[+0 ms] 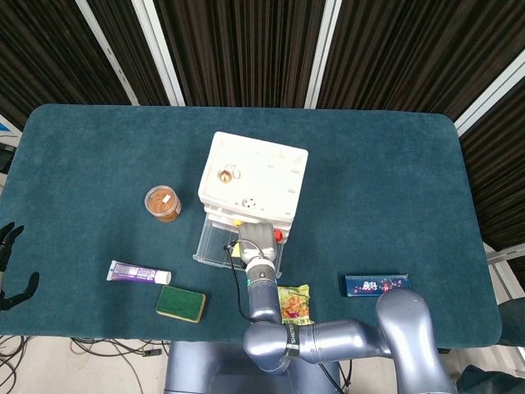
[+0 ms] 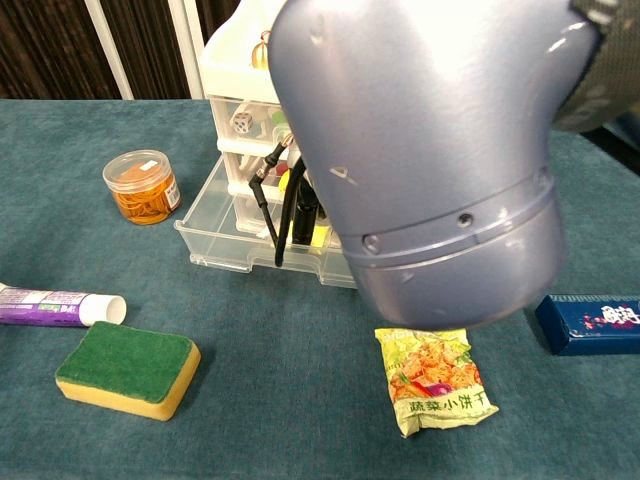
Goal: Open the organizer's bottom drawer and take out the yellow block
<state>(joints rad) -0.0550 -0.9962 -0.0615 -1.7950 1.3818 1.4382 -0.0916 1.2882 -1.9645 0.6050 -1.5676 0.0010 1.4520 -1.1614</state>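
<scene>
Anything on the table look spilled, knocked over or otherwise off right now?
Nothing stands out. The organizer stands upright with its bottom drawer pulled open, as the task needs. The jar is upright and capped; the sponge, tube, snack packet and blue box lie flat, the tube's cap against the sponge.
</scene>
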